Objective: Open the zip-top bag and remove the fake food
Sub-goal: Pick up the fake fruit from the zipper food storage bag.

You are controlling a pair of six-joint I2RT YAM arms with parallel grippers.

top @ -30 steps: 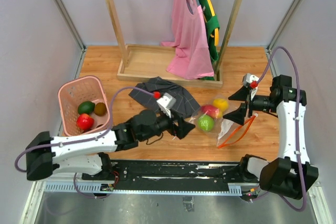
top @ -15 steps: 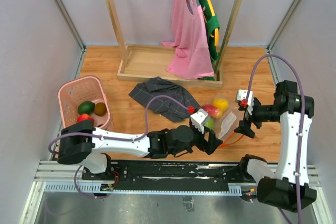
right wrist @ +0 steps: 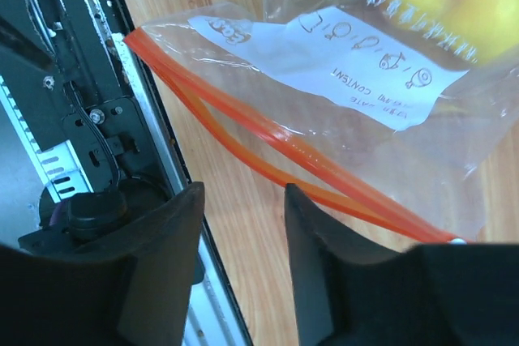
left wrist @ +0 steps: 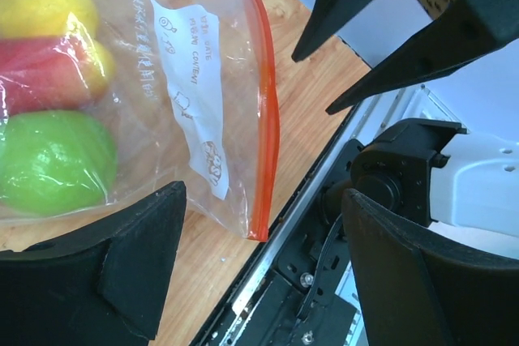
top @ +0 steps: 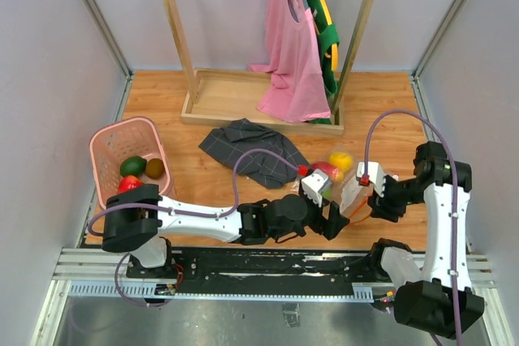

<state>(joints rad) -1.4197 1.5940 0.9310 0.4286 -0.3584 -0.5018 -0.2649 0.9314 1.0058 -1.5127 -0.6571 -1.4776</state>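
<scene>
From above you get the layout. The bag (top: 353, 190) lies at the lower right of the wooden table (top: 389, 103), with the left gripper (top: 334, 221) at its lower left edge and the right gripper (top: 375, 202) just to its right. A pink basket (top: 101, 147) at the left edge holds fruit (top: 132, 166), and a grey cloth (top: 247, 151) lies at centre, up and left of the bag. The left wrist covers part of the bag there.

Your left wrist camera fills that in. Yellow, red and green fruit (left wrist: 49, 160) sit inside the bag at the left of the frame, and the white label (left wrist: 195, 111) and orange zip strip (left wrist: 270, 119) run down the middle. The left gripper (left wrist: 261, 208) is spread wide and holds nothing; the strip's lower end sits in the gap between its fingers.

The right wrist camera shows the strip's two halves standing parted. The right gripper (right wrist: 243, 200) has its fingers apart with bare wood between them, pinching nothing, and the strip lies just above their tips.
</scene>
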